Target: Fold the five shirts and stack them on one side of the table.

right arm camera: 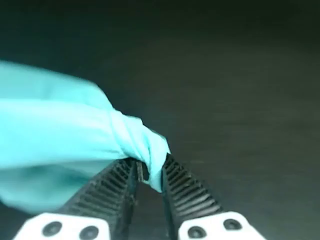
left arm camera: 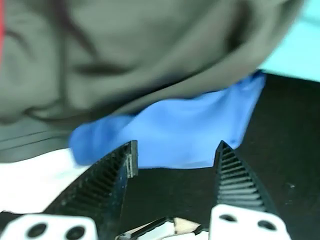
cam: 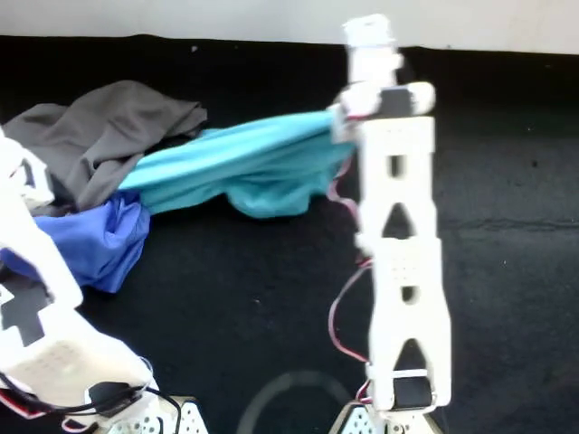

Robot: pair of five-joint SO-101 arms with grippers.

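Observation:
A teal shirt (cam: 244,167) is stretched out above the black table, one end pinched in my right gripper (cam: 339,122) and the other end trailing into the pile at the left. In the right wrist view the gripper (right arm camera: 150,172) is shut on a bunched corner of the teal shirt (right arm camera: 65,145). A grey shirt (cam: 104,136) and a blue shirt (cam: 95,240) lie heaped at the left. My left gripper (left arm camera: 175,155) is open just short of the blue shirt (left arm camera: 175,130), with the grey shirt (left arm camera: 140,50) beyond it and a white cloth (left arm camera: 35,180) beside it.
The black table (cam: 507,253) runs bare to the right of the right arm (cam: 403,262). A pale wall (cam: 226,18) bounds the far edge. The left arm's white body (cam: 41,289) stands at the near left, with cables by both bases.

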